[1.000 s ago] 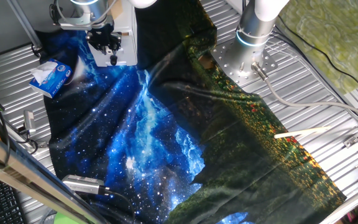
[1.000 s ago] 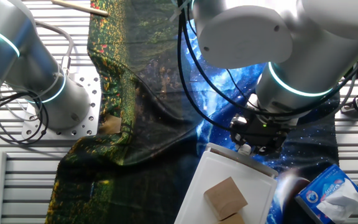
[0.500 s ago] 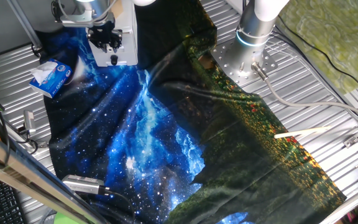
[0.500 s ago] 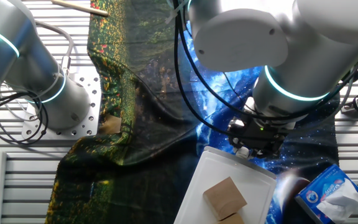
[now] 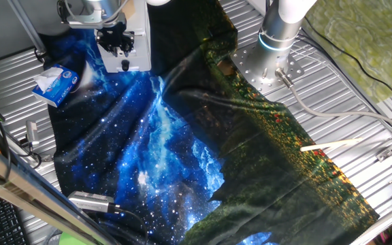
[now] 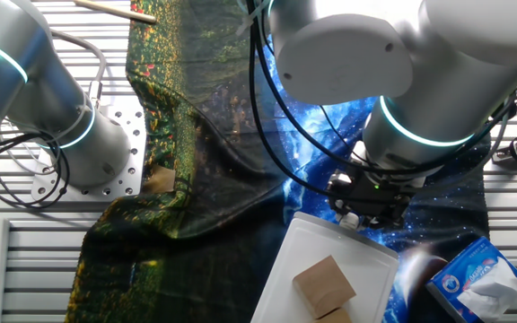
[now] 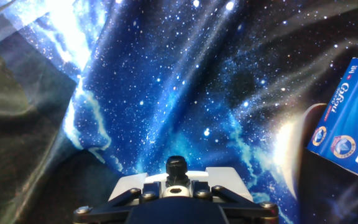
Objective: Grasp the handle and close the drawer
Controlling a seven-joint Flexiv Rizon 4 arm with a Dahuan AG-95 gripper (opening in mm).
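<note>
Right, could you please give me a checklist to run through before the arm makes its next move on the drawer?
1. Drawer open, needing closing: no; it is shut, with tan blocks on top in the other fixed view.
2. Handle located on the white drawer front: ok in one fixed view.
3. Gripper at the drawer's front edge: ok.
4. Jaws shut on the handle: cannot tell; the gripper body hides them.
5. Tissue packet out of the way: ok; it lies beside the drawer, apart from it.
</note>
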